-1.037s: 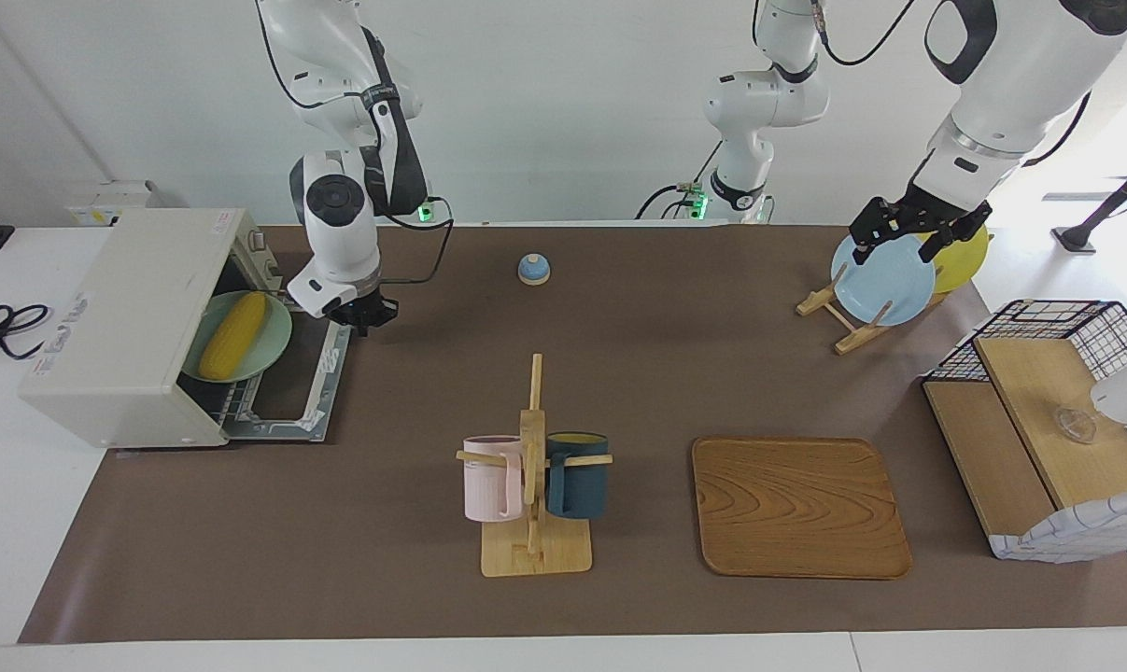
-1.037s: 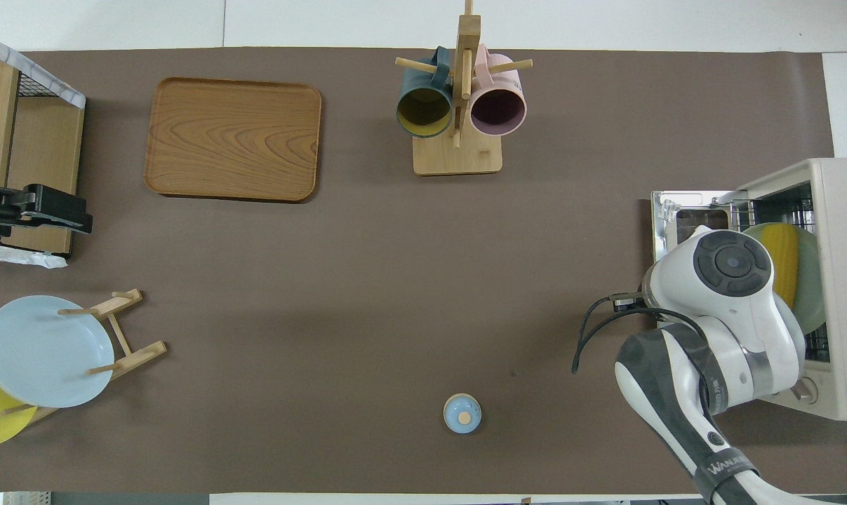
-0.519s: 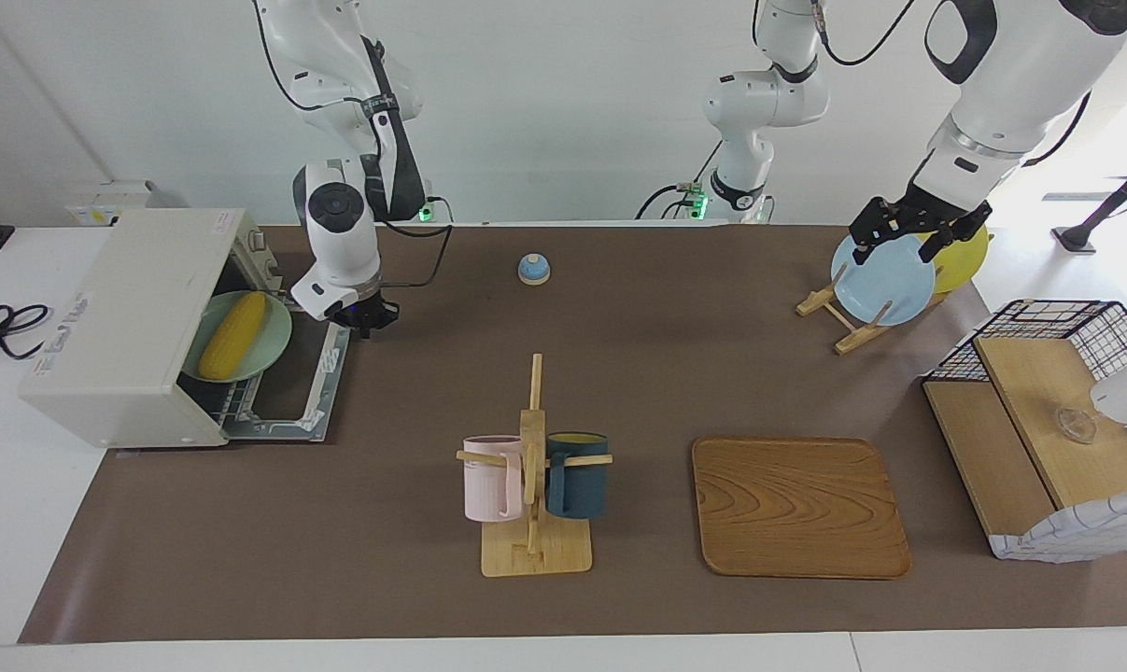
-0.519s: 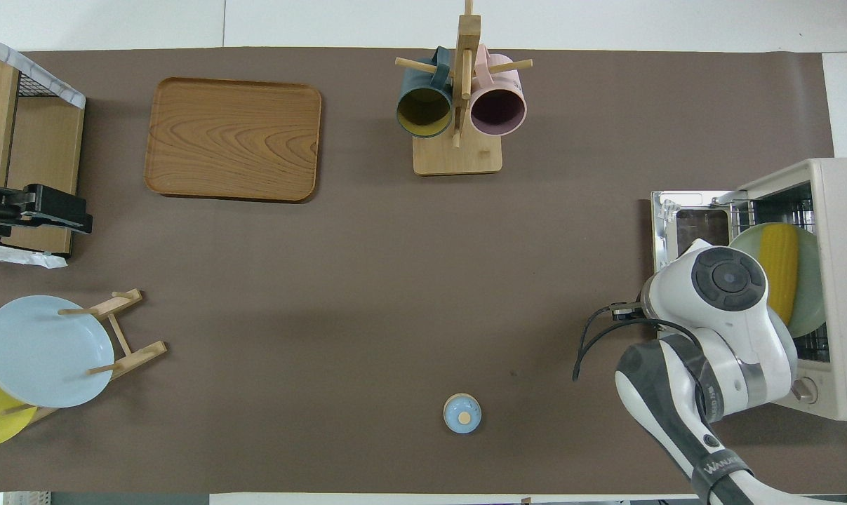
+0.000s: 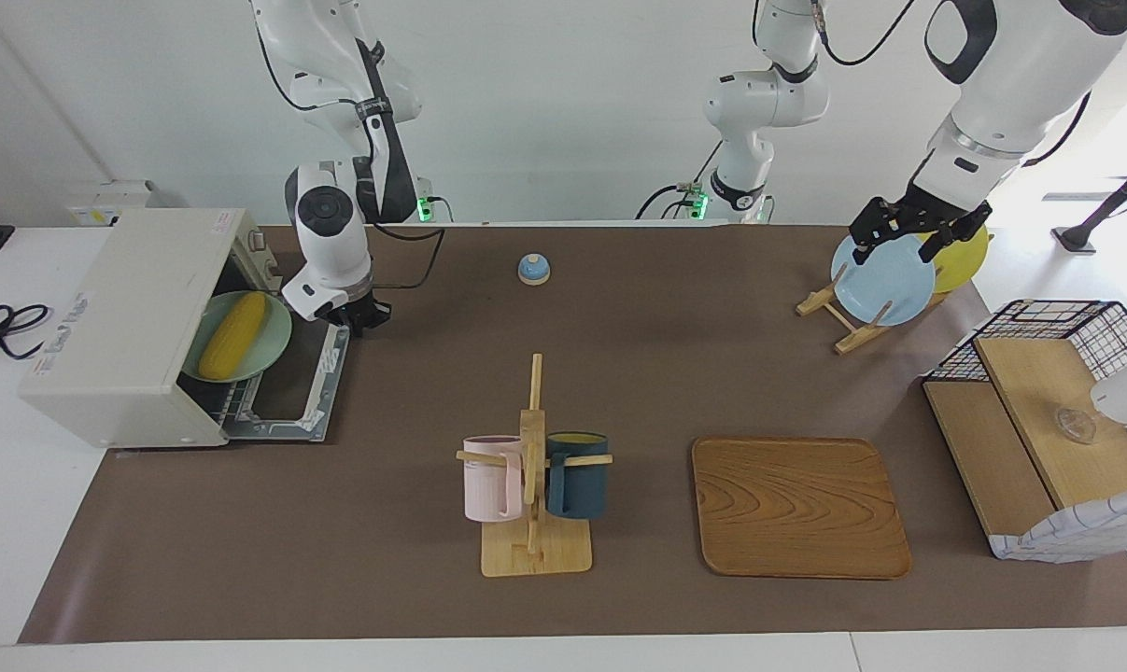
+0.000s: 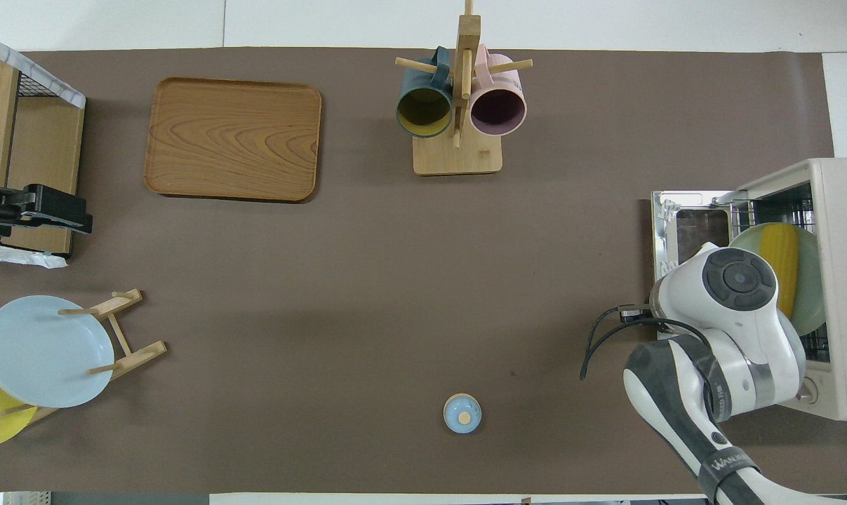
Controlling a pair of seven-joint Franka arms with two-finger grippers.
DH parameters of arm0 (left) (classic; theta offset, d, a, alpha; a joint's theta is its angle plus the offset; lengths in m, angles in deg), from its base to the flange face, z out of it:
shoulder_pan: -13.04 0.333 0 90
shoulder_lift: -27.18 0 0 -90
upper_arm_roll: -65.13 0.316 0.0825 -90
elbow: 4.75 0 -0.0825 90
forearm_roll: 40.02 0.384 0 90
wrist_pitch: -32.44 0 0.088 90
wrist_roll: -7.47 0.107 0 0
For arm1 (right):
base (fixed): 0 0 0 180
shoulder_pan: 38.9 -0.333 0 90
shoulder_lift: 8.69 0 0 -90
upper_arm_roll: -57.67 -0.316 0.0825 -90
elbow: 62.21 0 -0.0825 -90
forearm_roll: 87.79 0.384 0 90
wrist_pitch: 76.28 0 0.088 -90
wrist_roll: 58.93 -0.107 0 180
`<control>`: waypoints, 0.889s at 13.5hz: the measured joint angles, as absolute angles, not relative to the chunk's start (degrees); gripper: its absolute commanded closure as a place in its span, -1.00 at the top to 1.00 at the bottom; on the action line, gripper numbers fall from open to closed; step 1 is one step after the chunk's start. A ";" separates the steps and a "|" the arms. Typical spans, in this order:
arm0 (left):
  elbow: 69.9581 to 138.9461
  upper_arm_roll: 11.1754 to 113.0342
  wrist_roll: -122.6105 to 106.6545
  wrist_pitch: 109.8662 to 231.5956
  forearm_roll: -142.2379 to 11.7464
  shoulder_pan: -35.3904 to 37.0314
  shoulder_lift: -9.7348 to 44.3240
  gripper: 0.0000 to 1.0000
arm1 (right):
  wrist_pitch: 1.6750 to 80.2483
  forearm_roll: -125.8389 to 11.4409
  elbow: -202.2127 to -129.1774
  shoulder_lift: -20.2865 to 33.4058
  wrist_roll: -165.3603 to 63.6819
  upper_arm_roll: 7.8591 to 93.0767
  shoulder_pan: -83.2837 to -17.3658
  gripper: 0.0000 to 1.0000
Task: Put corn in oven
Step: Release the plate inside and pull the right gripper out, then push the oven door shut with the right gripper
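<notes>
The yellow corn lies on a pale green plate resting on the wire rack inside the off-white oven. The oven's glass door hangs open, flat on the table. My right gripper is shut and empty, just above the door's corner nearer to the robots; in the overhead view its own wrist hides it. My left gripper waits open and raised at the left arm's end of the table.
A blue plate and a yellow plate stand in a wooden rack. A mug tree holds a pink and a dark blue mug. A wooden tray, a small blue bell and a wire shelf also stand here.
My right arm has drawn back a little toward the robots from the oven's mouth, uncovering more of the corn in the overhead view. Corn, plate and left arm have not moved.
</notes>
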State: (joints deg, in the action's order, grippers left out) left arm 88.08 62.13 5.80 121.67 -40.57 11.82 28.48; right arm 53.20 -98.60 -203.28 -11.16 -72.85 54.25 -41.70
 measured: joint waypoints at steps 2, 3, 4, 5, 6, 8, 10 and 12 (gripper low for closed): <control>88.08 62.13 5.81 121.67 -40.57 11.82 28.48 1.00 | 51.41 -100.10 -202.66 -11.28 -72.83 54.24 -41.70 -1.00; 88.08 62.13 5.80 121.67 -40.57 11.82 28.48 1.00 | 49.36 -100.57 -201.57 -11.25 -72.83 53.99 -41.91 -1.00; 88.08 62.13 5.81 121.67 -40.57 11.82 28.48 1.00 | 46.59 -101.21 -200.05 -11.25 -72.83 53.75 -42.22 -1.00; 88.08 62.13 5.80 121.67 -40.57 11.82 28.48 1.00 | 43.76 -101.90 -198.21 -11.26 -72.83 53.57 -42.48 -1.00; 88.08 62.13 5.80 121.67 -40.57 11.82 28.48 1.00 | 40.88 -102.89 -195.99 -11.28 -72.83 53.38 -42.61 -1.00; 88.08 62.13 5.80 121.67 -40.57 11.82 28.48 1.00 | 36.36 -104.99 -191.95 -11.34 -72.15 53.41 -42.50 -1.00; 88.08 62.13 5.81 121.67 -40.57 11.82 28.48 1.00 | 31.93 -105.33 -188.53 -11.48 -68.50 53.71 -41.91 -1.00; 88.08 62.13 5.80 121.67 -40.57 11.83 28.48 1.00 | 28.36 -105.30 -185.98 -12.22 -63.86 53.72 -40.12 -1.00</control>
State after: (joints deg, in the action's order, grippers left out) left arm 88.08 62.13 5.80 121.67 -40.57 11.83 28.48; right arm 28.36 -105.30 -185.98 -12.22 -63.86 53.72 -40.12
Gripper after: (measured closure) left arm 0.000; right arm 0.991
